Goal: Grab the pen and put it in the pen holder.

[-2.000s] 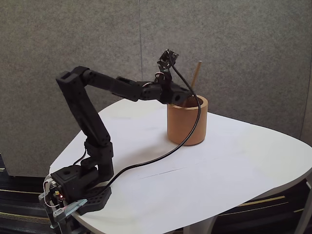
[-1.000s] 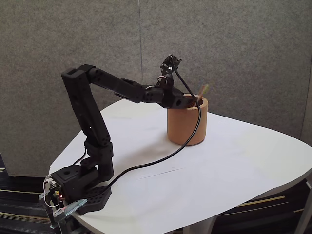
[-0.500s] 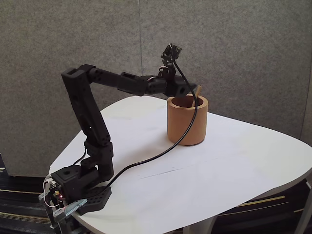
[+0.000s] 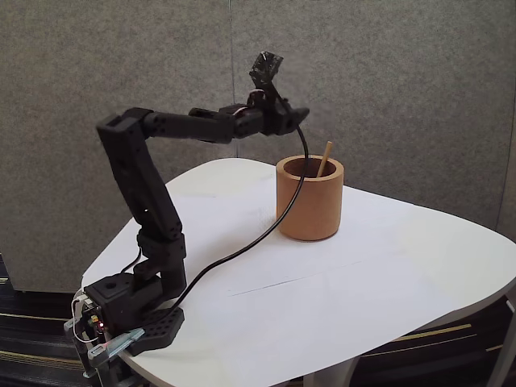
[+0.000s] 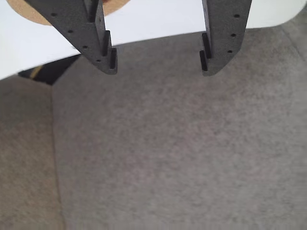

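Leaning inside the pen holder (image 4: 310, 201): pen (image 4: 324, 160), tip against the rim. Gripper (image 5: 158, 64) above-left of holder, spread, empty; delivery apparently complete.

On the desk (image 4: 387, 266), the pen holder (image 4: 310, 200) stands toward the rear in the fixed view, right of my base (image 4: 129, 310), which is clamped at the near left edge. The pen (image 4: 323, 160) stands tilted inside the pen holder, leaning on its right rim. My arm reaches rightward, jaws above and left of the holder, apart from it. A cable (image 4: 250, 242) trails across the desk before the holder.
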Action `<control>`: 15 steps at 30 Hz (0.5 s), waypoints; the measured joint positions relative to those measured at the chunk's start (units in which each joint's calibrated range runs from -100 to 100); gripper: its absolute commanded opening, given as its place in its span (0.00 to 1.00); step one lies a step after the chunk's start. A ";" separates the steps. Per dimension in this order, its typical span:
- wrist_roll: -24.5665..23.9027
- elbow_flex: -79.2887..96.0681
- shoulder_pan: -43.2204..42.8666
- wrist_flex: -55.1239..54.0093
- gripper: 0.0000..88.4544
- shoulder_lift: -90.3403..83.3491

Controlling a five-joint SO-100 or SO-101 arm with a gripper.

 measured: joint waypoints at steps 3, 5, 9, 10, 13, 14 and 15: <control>-2.44 -0.09 -1.98 0.00 0.27 -3.39; -4.40 -0.09 -3.01 0.00 0.27 -5.50; -6.69 2.89 -4.85 0.00 0.27 -12.79; -7.33 4.96 -5.29 0.00 0.27 -15.16; -9.52 12.91 -5.07 0.00 0.27 -22.86; -10.45 16.06 -4.77 0.17 0.27 -26.16; -11.09 18.77 -4.77 1.02 0.27 -29.13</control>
